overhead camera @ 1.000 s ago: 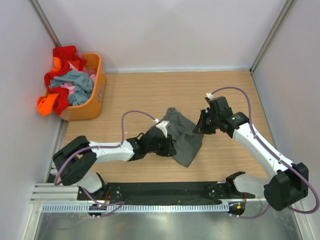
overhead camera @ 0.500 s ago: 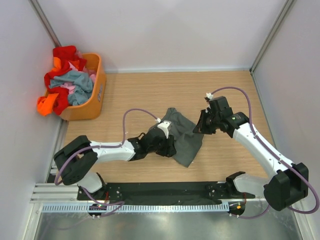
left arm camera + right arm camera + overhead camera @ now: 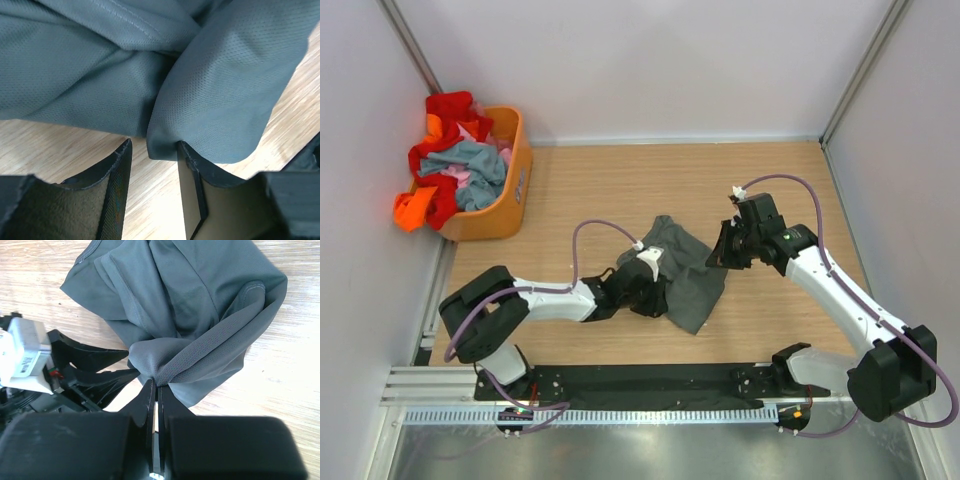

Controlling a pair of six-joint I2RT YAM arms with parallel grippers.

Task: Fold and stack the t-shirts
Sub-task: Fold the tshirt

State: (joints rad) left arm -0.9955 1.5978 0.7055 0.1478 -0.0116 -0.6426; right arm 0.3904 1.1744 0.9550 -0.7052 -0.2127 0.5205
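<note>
Barely started. One grey shirt (image 3: 688,278) lies crumpled mid-table (image 3: 620,185), bunched and twisted, no flat panel and no clean fold visible. Other shirts (image 3: 455,165), red, orange, pink and blue-grey, sit heaped in the basket (image 3: 512,190) at the far left corner, some spilling over its rim. No stack anywhere on the wood.

Right gripper (image 3: 155,386): jaws closed tight, pinching a gathered wad of the grey shirt's edge. Left gripper (image 3: 153,146): low at the wood, jaws partly apart, a rounded fold of the same shirt between them, not clamped as far as the wrist view shows.

Judgement: spreading stage of shirt one; all folds, the stacking and every basket shirt remain.
</note>
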